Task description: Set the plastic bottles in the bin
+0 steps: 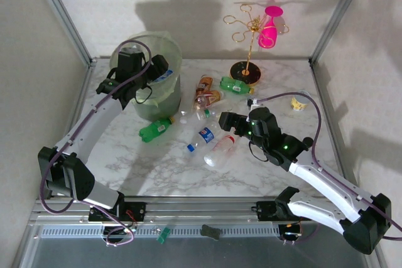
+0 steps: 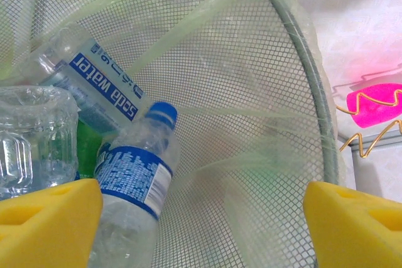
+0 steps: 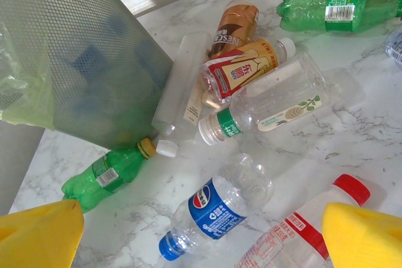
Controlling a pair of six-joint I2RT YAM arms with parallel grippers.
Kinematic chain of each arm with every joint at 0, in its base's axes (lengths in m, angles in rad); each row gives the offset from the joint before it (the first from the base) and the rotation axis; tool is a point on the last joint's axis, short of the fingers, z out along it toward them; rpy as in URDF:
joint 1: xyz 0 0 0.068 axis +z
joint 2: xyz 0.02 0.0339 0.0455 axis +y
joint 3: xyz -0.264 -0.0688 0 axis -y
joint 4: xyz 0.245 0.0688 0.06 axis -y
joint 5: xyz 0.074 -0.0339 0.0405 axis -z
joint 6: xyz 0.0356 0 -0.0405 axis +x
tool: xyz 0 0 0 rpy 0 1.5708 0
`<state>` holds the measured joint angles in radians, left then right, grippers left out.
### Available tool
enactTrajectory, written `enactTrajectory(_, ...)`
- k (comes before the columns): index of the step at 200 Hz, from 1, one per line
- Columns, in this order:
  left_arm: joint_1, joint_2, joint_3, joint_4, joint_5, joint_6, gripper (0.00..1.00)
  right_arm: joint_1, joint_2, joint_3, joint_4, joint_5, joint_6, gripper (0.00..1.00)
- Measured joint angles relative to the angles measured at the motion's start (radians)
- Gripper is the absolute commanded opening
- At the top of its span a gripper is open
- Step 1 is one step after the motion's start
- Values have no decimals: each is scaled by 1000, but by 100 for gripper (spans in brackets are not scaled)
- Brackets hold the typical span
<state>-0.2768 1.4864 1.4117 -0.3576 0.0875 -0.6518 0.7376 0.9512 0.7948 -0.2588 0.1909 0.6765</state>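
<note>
In the bin [image 1: 157,101] at the far left of the marble table [image 1: 157,167], a blue-capped bottle [image 2: 135,186] lies on other bottles beneath our left gripper [image 2: 201,218], whose yellow pads [image 2: 50,218] stand wide with nothing between them. We judge the drop made, so this arm should rise straight up, clear of the thin liner [image 2: 207,23]. Our right gripper [image 3: 201,230], also spread wide and empty, hovers over the loose bottles, nearest the red-capped bottle [image 3: 301,230], and should straddle its body squarely.
</note>
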Motion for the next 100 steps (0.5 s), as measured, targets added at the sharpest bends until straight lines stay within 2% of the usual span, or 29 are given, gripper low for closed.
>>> enactTrajectory(54, 6, -33, 0, -2, 16, -3, 84, 0, -19, 0, 0, 0, 0, 97)
enactTrajectory(100, 5, -172, -26, 10, 27, -12, 83, 0, -28, 0, 0, 0, 5, 97)
